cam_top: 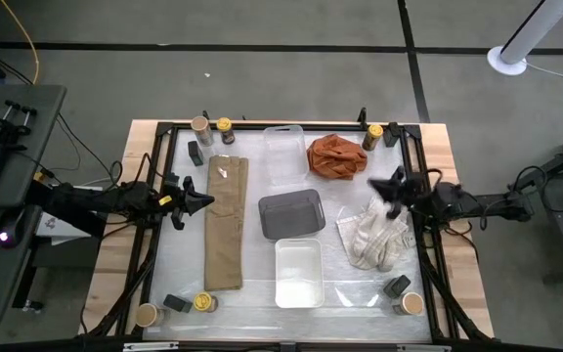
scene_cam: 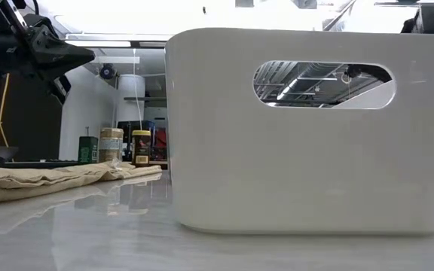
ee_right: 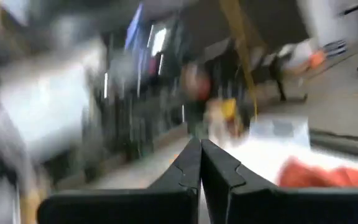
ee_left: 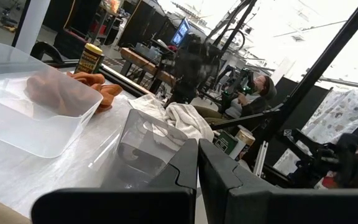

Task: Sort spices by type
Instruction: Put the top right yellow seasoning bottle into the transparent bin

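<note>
The spices stand in groups at the table's corners. At the far left are a tan-topped tub [cam_top: 200,124], a yellow-lidded jar [cam_top: 225,126] and a dark tin [cam_top: 194,152]. At the far right are a jar [cam_top: 372,134] and a tin [cam_top: 392,134]. At the near left are a tub [cam_top: 147,314], a tin [cam_top: 175,303] and a jar [cam_top: 203,302]. At the near right are a tin [cam_top: 396,286] and a tub [cam_top: 412,303]. My left gripper [cam_top: 198,200] is shut and empty, raised at the left edge of a tan cloth [cam_top: 226,223]. My right gripper [cam_top: 389,186] is shut and empty over a white cloth [cam_top: 374,235].
A clear tray [cam_top: 283,152], a grey tray [cam_top: 291,213] and a white tray [cam_top: 298,272] stand in a row down the table's middle. An orange cloth [cam_top: 336,156] lies at the far right. The white tray [scene_cam: 307,128] fills most of the low view.
</note>
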Controlling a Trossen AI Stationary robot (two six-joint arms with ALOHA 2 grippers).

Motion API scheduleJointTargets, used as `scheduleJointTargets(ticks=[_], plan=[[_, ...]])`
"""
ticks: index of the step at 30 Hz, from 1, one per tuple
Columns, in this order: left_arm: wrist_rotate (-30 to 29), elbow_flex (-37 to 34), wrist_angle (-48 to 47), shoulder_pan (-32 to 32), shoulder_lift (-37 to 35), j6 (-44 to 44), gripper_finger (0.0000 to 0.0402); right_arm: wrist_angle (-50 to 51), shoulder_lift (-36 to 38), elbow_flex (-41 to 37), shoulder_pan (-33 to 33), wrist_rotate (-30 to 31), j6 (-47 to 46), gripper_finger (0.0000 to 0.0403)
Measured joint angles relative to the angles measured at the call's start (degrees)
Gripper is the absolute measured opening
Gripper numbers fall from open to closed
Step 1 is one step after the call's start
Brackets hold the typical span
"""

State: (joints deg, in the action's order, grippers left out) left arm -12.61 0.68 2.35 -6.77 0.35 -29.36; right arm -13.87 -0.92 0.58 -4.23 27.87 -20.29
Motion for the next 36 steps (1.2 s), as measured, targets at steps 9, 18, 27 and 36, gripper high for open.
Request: scheduleJointTargets(ticks=[9, 18, 27, 36], plan=[[0.01, -0.02, 0.03, -0.02, 0.01, 0.0, 0.0, -7.86, -9.15, 9.63, 9.3, 6.85, -22.65, 0.0], [0.01, 0.01, 0.04, -0.02, 0.01, -0.01, 0.0, 33.71, -38.3, 36.47, 34.44, -9.51, -20.5, 0.0], [0.01, -0.01, 0.04, -0.02, 0.01, -0.02, 0.0, 47.22, -62.15, 55.29, 51.23, -17.51, -7.81, 0.0001], [0.01, 0.0, 0.04, -0.02, -0.01, -0.02, 0.0, 68.35, -75.92, 70.09, 55.93, -17.43, -7.15, 0.011]])
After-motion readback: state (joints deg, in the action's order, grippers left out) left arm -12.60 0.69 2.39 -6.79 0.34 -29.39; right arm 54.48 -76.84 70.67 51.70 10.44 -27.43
